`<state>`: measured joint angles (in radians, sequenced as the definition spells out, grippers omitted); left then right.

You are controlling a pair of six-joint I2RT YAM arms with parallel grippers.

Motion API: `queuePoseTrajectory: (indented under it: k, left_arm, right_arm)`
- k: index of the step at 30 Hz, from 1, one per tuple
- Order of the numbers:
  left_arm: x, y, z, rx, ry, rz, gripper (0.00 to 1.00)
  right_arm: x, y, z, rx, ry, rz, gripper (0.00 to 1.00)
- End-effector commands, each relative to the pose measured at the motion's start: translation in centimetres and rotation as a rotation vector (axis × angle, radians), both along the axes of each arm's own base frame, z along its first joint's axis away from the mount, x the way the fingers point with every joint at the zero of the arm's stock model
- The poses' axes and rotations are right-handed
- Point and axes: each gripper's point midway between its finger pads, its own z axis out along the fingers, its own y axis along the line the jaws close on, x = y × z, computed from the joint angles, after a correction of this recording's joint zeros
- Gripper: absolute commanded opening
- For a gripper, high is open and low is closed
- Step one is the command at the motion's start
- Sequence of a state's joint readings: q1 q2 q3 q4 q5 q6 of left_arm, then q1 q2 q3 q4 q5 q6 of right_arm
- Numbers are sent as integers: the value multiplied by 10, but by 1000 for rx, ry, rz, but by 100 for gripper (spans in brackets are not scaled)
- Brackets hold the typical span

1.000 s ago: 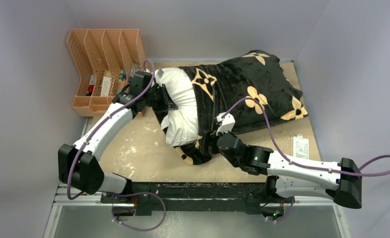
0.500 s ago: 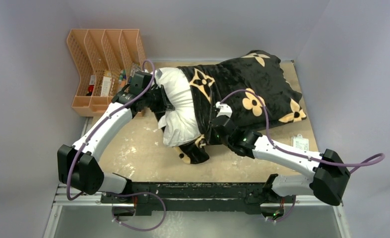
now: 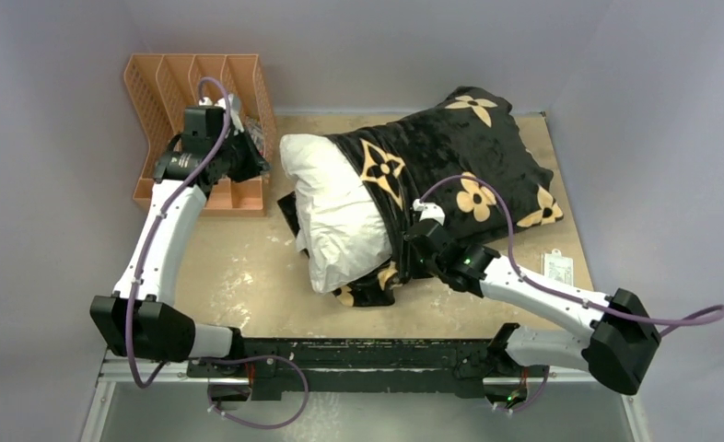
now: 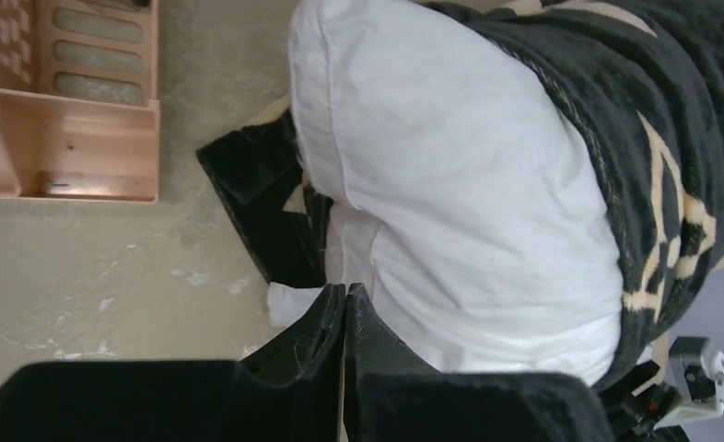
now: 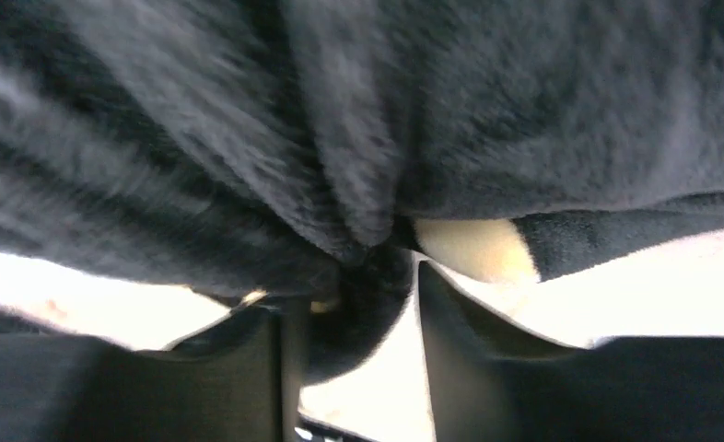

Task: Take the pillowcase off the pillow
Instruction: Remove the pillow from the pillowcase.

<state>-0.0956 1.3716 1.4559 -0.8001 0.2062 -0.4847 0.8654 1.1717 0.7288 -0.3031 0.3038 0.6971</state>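
Observation:
The white pillow (image 3: 340, 212) lies mid-table, its left half bare, its right half inside the black pillowcase (image 3: 460, 157) with tan flowers. My left gripper (image 3: 252, 164) is shut and empty, raised to the left of the pillow beside the organizer. The left wrist view shows its closed tips (image 4: 346, 287) over the pillow (image 4: 460, 184) and the pillowcase (image 4: 671, 110). My right gripper (image 3: 402, 261) is at the pillowcase's open edge near the pillow's near end. In the right wrist view, a fold of the black pillowcase (image 5: 340, 110) sits between its fingers (image 5: 377, 267).
An orange slotted organizer (image 3: 197, 92) stands at the back left, close to my left wrist; it also shows in the left wrist view (image 4: 64, 138). A small white device (image 3: 557, 272) lies at the table's right edge. Grey walls enclose the table.
My left gripper drew back left toward the organizer. My right gripper moved down onto the pillowcase's open edge. More white pillow shows.

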Motion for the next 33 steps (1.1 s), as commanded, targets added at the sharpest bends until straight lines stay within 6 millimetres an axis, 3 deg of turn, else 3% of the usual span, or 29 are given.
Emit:
queuePoseTrajectory:
  k: [1,3,4,6,7,10,15,17,20,22,25,29,33]
  left_arm:
    - [-9,-24,9,-95,-44,-73,0]
    - [-14,-19,3,-68,-39,-63,0]
    - [-17,-15,-3,-51,-31,-50,8]
    - [-24,-7,-15,-22,-17,-20,45]
    - [-29,-5,-23,-15,-1,-7,56]
    - [-48,-9,-45,-52,21,-15,68]
    - [-93,-67,-63,-379,72,-251,75]
    - [-105,-81,-59,-466,43,-276,76]
    - [-124,-102,-55,-509,5,-338,78]
    - [-133,-114,-79,-447,63,-349,79]
    - [-138,-117,-114,-346,133,-318,80]
    - [-138,-104,-138,-295,142,-233,81]
    - [-149,-94,-157,-252,180,-210,82]
  right_arm:
    - [-16,29,41,178,17,140,58]
    - [-16,38,57,240,-3,163,66]
    - [-20,45,61,278,4,190,67]
    - [-24,54,67,318,14,230,69]
    - [-22,55,70,316,8,231,69]
    - [-15,55,68,271,-1,229,72]
    - [-11,56,50,192,60,227,73]
    - [-10,58,45,188,66,226,73]
    - [-9,63,41,210,72,226,74]
    - [-11,70,40,239,81,238,74]
    - [-10,75,41,251,89,249,74]
    - [-10,76,44,239,96,257,74]
    - [-11,74,47,250,84,252,74]
